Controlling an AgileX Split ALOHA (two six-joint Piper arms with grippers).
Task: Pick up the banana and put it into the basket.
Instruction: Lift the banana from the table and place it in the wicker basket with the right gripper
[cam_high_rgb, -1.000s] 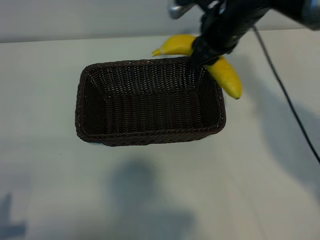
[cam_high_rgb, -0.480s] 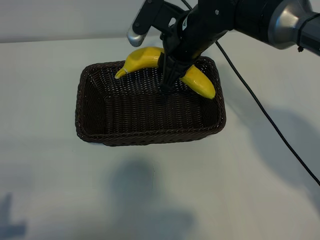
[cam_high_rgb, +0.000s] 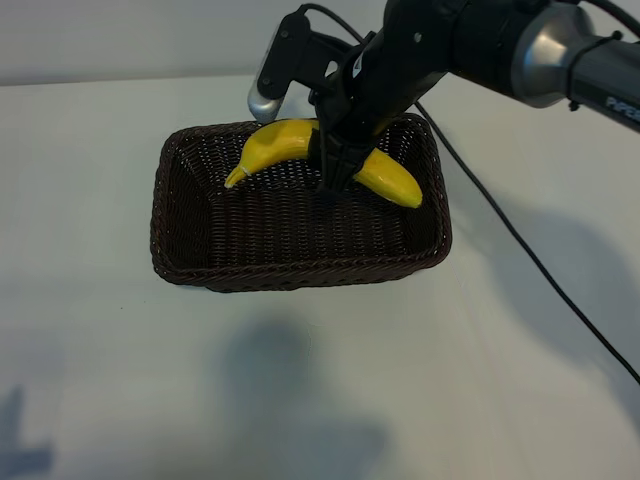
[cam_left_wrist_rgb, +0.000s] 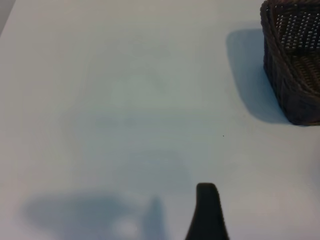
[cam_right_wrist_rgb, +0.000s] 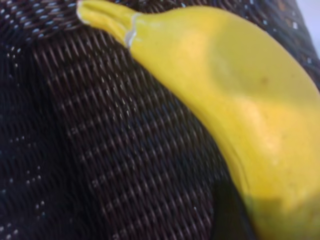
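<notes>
Right tool (cam_high_rgb: 335, 160) clamped on banana (cam_high_rgb: 275, 143) mid-length, holding it over the basket (cam_high_rgb: 180, 225), near its far wall. Step in hand: lowering in. Next, I judge: drop lower, then release. Left tool (cam_left_wrist_rgb: 206, 212) parked well off the basket, fingers apart.
</notes>
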